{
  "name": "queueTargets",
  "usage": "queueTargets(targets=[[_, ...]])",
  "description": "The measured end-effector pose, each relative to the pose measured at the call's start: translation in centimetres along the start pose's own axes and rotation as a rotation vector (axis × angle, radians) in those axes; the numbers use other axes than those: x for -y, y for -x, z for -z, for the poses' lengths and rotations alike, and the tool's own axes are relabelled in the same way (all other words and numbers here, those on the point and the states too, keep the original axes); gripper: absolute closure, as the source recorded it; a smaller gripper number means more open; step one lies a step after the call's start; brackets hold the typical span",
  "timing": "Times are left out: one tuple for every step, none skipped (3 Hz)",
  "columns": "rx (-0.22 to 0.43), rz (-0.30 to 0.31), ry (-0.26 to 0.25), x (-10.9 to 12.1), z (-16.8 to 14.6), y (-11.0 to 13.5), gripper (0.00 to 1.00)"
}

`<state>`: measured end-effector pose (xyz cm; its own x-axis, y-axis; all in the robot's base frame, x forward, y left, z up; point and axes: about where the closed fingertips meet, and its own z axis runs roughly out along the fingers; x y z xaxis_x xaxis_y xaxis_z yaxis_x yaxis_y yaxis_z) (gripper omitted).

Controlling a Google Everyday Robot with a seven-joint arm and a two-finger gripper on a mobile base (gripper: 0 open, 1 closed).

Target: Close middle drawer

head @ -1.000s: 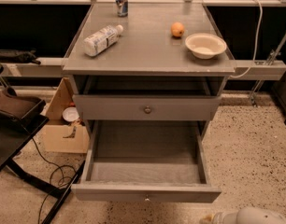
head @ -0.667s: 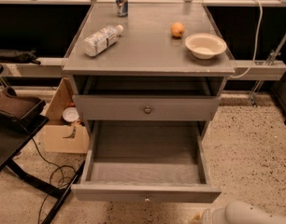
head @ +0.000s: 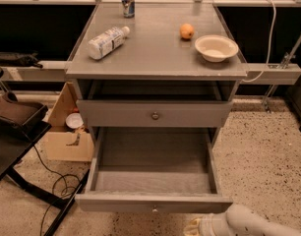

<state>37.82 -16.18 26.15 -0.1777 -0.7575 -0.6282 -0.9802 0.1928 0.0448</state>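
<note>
Middle drawer [head: 153, 181] stands pulled well out; gripper [head: 197, 226] hovers below its front panel, right of the knob. Spread or closed, can't tell.

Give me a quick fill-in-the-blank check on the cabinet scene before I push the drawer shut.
1. The middle drawer is pulled out, and its box is ___.
2. On the tabletop, the orange sits beside the white ___.
3. The water bottle lies on its ___.
4. The gripper is at the picture's bottom edge, below the drawer's front panel, to the picture's ___ of its knob.
Missing words: empty; bowl; side; right.
</note>
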Motion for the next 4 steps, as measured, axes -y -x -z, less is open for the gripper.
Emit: queueTargets(targets=[[0.09, 0.056, -0.047, 3.2, -0.1, 2.2, 1.0], [0.091, 0.057, -0.049, 3.1, 0.0, 2.2, 1.0], [0.107, 0.067, -0.072, 3.9, 0.7, 2.8, 1.0], [0.123, 0.074, -0.101, 4.7, 1.8, 3.4, 1.0]])
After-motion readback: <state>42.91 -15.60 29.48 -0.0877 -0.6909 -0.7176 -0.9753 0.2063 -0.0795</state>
